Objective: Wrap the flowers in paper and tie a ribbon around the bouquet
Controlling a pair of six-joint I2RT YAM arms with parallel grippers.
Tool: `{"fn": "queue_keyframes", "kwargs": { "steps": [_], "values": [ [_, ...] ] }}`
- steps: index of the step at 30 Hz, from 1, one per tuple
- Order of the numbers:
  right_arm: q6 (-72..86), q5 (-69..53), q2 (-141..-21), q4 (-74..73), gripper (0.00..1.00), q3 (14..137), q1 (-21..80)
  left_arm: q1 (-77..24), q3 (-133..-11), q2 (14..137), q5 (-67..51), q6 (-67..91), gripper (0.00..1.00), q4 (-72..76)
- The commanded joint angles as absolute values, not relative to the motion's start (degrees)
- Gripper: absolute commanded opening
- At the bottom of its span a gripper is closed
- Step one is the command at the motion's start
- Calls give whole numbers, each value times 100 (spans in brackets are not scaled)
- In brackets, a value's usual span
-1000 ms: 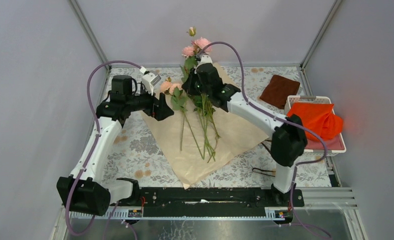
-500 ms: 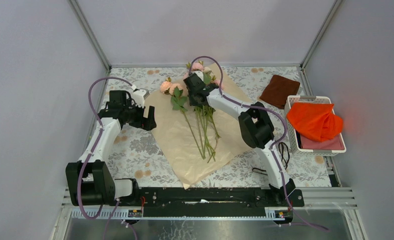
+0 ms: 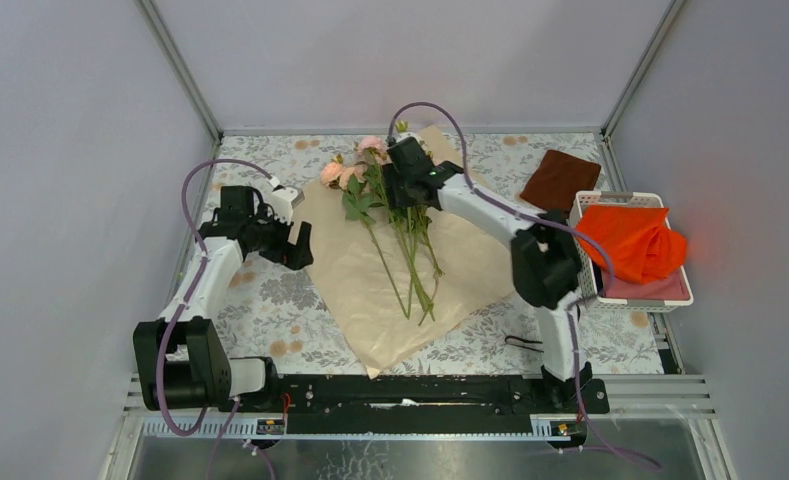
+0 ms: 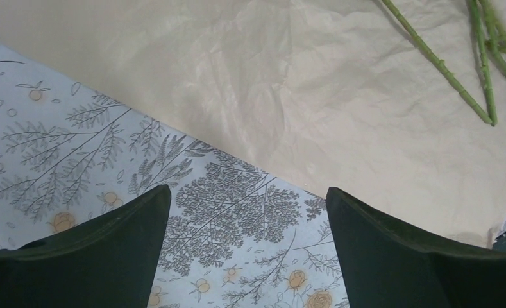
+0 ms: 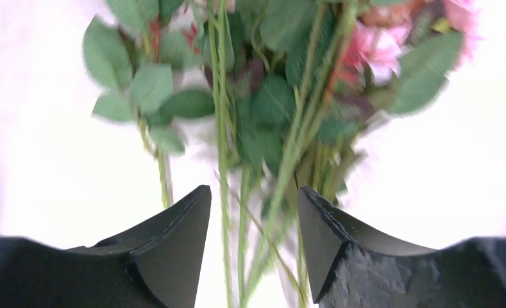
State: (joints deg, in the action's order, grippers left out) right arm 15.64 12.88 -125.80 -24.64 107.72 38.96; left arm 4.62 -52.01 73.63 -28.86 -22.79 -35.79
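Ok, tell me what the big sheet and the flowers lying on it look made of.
Paper: matte kraft paper, tan, with fine wrinkles and soft creases. Flowers: probably artificial, with uniform plastic-looking green stems and fabric-like leaves and petals; the blur leaves that open.

The fixed camera looked down from high at the near side, taking in the whole table (image 3: pixel 270 300). The left wrist camera hung close over an edge of the paper (image 4: pixel 333 83), the right one tight against the flowers (image 5: pixel 269 109); the overhead view held both spots.
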Motion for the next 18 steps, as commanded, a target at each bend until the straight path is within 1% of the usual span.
{"fn": "queue_keyframes", "kwargs": {
  "steps": [1,2,3,5,6,9,11,15,18],
  "values": [
    [1083,824,-10453,-1936,63,9533,3887,497,-5108,7355,-3422,-2552,93,-3531],
    [1218,1020,-10221,-1906,64,9262,3812,474,-5164,7464,-3443,-2406,87,-3401],
    [1338,1052,-10067,-1923,64,9073,3703,449,-5271,7591,-3412,-2216,79,-3250],
    [1641,1161,-9989,-1997,60,8837,3451,309,-5627,7985,-3117,-1813,64,-2954],
    [1773,1214,-10027,-2070,56,8792,3326,200,-5843,8208,-2871,-1620,59,-2820],
    [1973,1351,-10326,-2233,46,8767,3172,-181,-6502,8963,-2124,-1390,51,-2559],
    [1980,1428,-10593,-2364,39,8858,3165,-326,-6914,9432,-1845,-1268,45,-2375],
    [1981,1539,-11072,-2491,28,8920,3167,-533,-7608,10308,-1561,-1156,42,-2136],
    [1979,1115,-11396,-2393,23,8950,3173,-694,-8023,10857,-1541,-1120,41,-1981]
  ]
}}
